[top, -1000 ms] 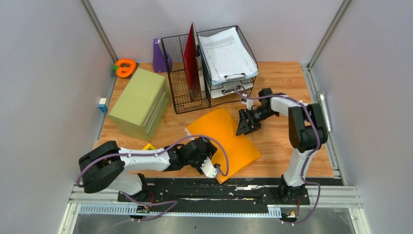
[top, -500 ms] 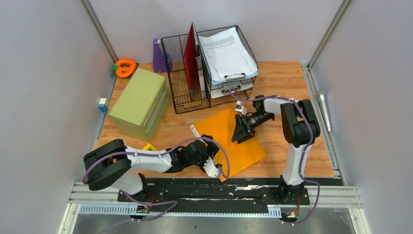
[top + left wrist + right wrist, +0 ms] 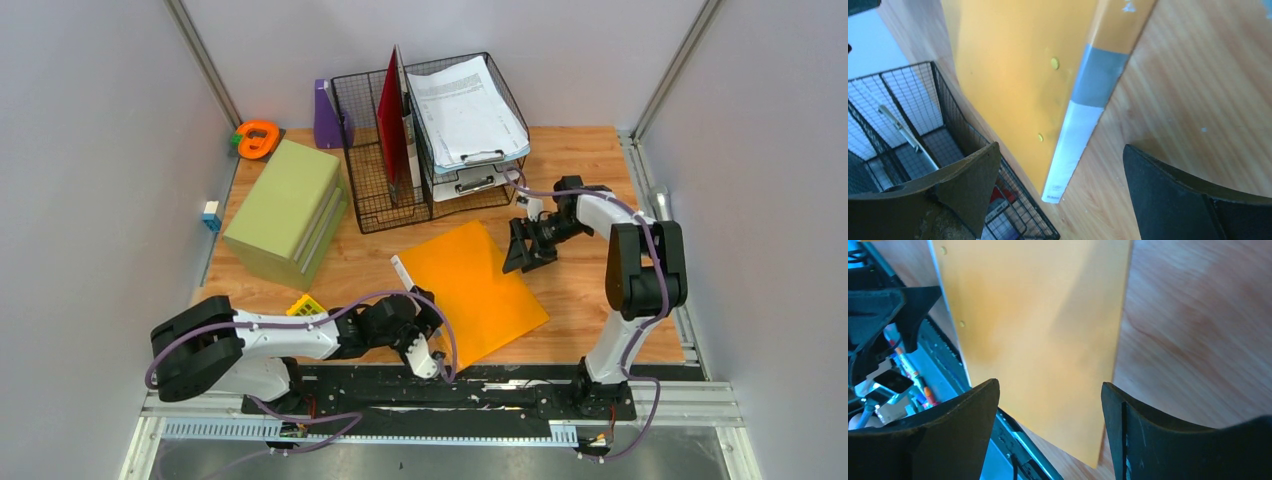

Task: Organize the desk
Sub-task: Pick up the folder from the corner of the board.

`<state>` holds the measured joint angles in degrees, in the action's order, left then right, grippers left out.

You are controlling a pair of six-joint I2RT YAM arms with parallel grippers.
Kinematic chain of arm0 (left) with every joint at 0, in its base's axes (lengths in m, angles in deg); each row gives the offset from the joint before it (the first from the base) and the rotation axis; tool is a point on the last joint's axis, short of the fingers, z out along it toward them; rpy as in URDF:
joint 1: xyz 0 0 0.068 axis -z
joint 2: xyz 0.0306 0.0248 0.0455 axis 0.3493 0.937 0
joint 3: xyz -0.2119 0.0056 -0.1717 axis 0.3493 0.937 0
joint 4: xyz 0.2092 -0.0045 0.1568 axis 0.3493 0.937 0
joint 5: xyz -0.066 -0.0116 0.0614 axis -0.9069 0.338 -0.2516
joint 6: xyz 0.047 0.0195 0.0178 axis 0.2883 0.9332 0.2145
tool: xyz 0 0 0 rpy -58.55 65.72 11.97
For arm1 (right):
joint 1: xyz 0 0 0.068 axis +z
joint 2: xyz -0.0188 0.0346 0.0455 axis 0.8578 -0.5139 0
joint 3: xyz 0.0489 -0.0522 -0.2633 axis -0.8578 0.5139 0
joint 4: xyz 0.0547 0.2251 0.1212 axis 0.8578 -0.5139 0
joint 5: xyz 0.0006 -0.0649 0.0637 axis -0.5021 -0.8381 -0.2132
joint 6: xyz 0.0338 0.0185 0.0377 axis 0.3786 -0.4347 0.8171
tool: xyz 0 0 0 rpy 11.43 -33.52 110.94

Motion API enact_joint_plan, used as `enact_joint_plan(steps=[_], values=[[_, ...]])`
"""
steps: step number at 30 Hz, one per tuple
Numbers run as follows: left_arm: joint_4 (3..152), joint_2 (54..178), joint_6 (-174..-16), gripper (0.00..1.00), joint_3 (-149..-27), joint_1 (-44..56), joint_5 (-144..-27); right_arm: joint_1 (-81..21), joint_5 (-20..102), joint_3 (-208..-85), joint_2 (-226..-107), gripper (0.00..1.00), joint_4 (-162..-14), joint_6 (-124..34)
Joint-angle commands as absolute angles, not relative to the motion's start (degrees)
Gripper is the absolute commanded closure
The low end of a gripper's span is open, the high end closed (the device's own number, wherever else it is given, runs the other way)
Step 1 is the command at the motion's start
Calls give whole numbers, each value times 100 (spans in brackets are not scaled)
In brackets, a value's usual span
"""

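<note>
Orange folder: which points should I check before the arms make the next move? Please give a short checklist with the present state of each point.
1. Orange folder lies flat on the desk, in no grip: ok.
2. Left gripper open, folder spine seen between its jaws: ok.
3. Right gripper open, folder seen between its jaws: ok.
4. Height of either gripper above the desk: cannot tell.
5. Free slot in the wire rack, left of the red folder: ok, it seems empty.
</note>
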<state>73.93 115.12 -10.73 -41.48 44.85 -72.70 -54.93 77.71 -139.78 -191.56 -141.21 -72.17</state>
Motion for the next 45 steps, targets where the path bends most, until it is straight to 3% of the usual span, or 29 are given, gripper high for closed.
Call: enact_joint_plan(steps=[1, 14, 20, 28, 39, 45], values=[[7836, 11411, -826, 0, -4122, 4626, -7859, -5569, 7077, -14106, -19170, 24, -13954, -7053], [6484, 12212, 130, 0, -4160, 4766, -9108, -5542, 7461, -14046, -20160, 26, -13928, -6944], [5216, 12982, 428, 1, -4147, 4768, -8975, -5248, 7805, -13890, -20371, 28, -13928, -7055], [4651, 13267, 316, 8, -4240, 4763, -8662, -4988, 8006, -13840, -20515, 29, -13927, -7112], [1433, 14528, 504, 2, -3800, 4768, -7900, -4841, 8202, -13754, -20563, 30, -13991, -7185], [1181, 14622, 460, 6, -3782, 4769, -7742, -4843, 8149, -13767, -20581, 31, -13986, -7177]])
